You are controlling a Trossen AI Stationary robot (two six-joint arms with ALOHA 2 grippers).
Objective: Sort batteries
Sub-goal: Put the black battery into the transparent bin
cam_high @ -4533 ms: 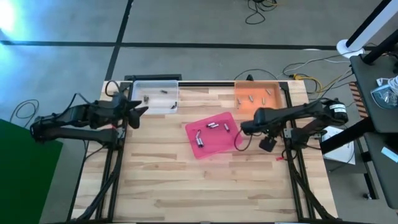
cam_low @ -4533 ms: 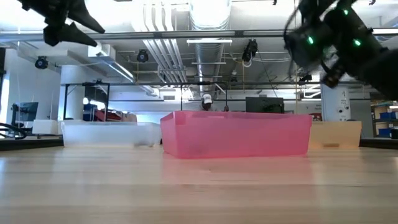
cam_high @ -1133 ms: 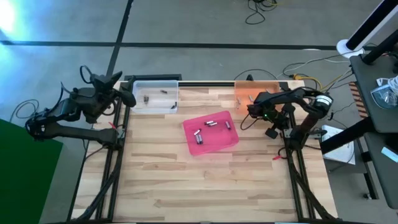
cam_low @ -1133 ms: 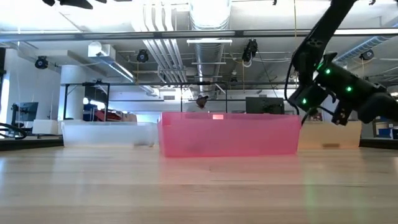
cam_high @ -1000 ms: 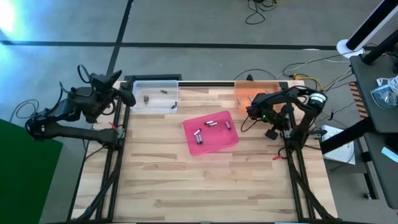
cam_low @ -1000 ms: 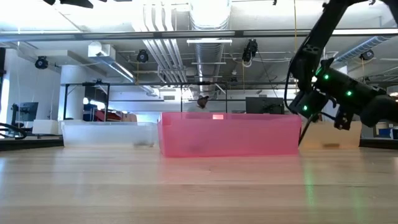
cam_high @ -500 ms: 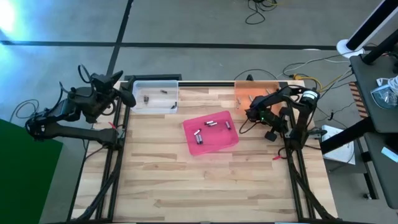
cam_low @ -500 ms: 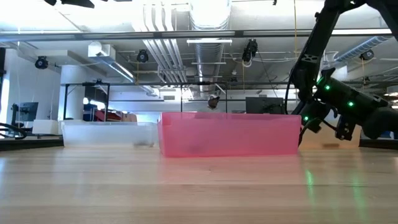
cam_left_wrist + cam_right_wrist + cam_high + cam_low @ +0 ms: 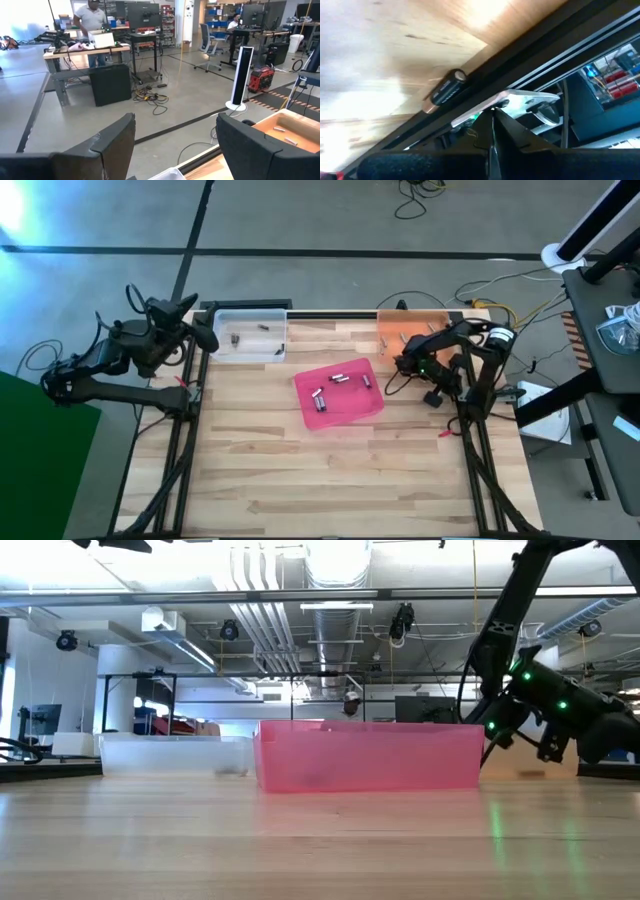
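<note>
Several batteries (image 9: 340, 381) lie in the pink tray (image 9: 360, 408) at mid-table. A few more lie in the clear tray (image 9: 250, 348) at the far left and in the orange tray (image 9: 432, 340) at the far right. My right gripper (image 9: 400, 365) hangs shut and empty, low beside the orange tray's near right corner. In its wrist view one dark battery (image 9: 445, 87) lies beside a dark rail, apart from the shut fingers (image 9: 492, 117). My left gripper (image 9: 185, 315) is open and raised beyond the table's far left corner, its fingers (image 9: 115, 145) wide apart.
Bare wooden tabletop (image 9: 330, 470) stretches from the pink tray to the near edge. Black frame rails (image 9: 330, 315) run along the table's far edge. Cables (image 9: 500, 310) lie on the floor beyond the far right corner. In the low view the pink tray (image 9: 370, 755) stands between the other two.
My right gripper, shut throughout, has sunk lower and drawn slightly toward the far edge, closer to the orange tray. Its forearm has swung in toward the table. The pink tray has shifted slightly to the left and batteries in it have moved; the other trays lie as before.
</note>
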